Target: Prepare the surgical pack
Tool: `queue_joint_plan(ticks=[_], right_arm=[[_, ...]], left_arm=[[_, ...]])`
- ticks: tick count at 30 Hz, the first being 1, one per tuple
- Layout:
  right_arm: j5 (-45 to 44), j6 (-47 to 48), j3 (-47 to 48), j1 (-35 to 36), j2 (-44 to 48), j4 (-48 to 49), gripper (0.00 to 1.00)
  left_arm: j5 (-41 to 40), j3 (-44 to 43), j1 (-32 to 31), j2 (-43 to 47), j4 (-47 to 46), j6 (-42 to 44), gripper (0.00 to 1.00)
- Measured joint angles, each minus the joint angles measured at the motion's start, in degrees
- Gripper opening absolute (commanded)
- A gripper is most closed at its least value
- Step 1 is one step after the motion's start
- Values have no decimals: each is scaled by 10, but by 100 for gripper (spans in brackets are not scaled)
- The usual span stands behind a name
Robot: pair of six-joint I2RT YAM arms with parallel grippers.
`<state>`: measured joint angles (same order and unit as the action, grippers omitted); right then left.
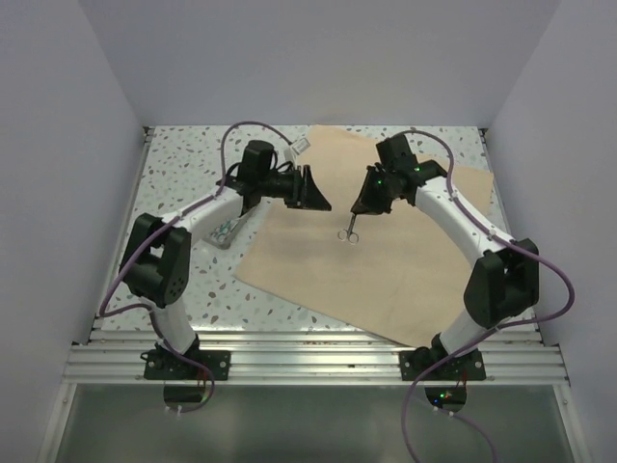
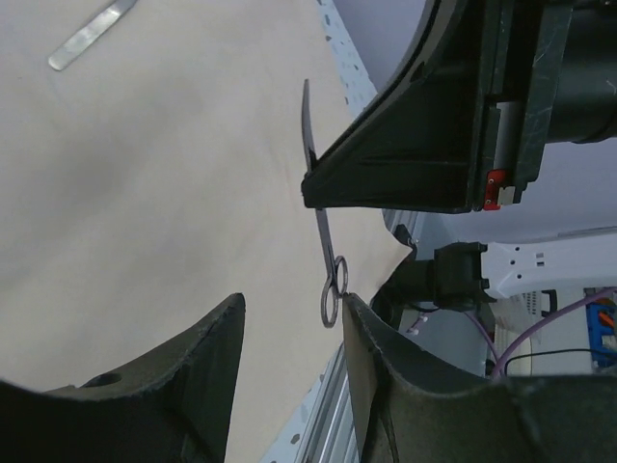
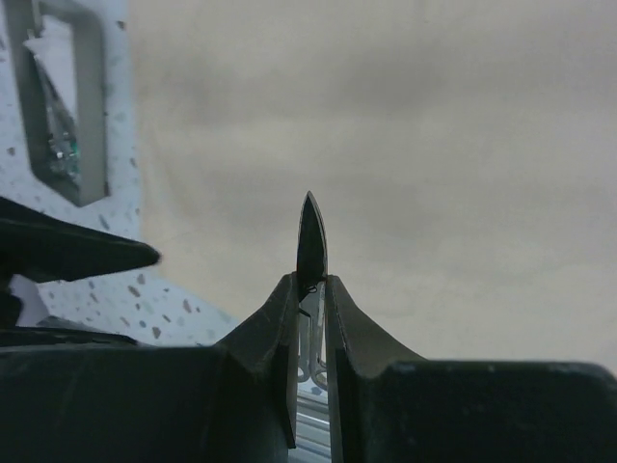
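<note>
The large tan wrap sheet [image 1: 386, 280] lies flat across the table. My right gripper [image 1: 364, 204] hangs above it, shut on a pair of thin steel scissors [image 1: 349, 233] whose ring handles dangle below. In the right wrist view the scissors' blade tip [image 3: 310, 236] sticks out past the right gripper [image 3: 308, 280]. My left gripper [image 1: 318, 198] hovers just left of it, open and empty. In the left wrist view the scissors [image 2: 323, 212] hang in front of the left gripper [image 2: 289, 304], their rings close to one finger. The silver metal tray [image 1: 225, 231] sits on the speckled table, partly under my left arm.
A flat silver instrument [image 2: 92, 34] lies on the wrap sheet away from the grippers. The tray [image 3: 67, 106] holds small items I cannot make out. White walls close in the table on three sides; an aluminium rail [image 1: 318, 359] runs along the near edge.
</note>
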<state>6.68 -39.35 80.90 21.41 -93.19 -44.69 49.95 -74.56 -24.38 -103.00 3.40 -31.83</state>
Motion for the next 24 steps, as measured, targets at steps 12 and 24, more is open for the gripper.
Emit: queue_joint_plan(ticks=[12, 24], right_arm=[[78, -8, 31, 9, -15, 66, 0], [94, -18, 76, 14, -53, 61, 38]], left_arm=[[52, 38, -33, -12, -141, -106, 46], [44, -6, -35, -59, -71, -72, 0]])
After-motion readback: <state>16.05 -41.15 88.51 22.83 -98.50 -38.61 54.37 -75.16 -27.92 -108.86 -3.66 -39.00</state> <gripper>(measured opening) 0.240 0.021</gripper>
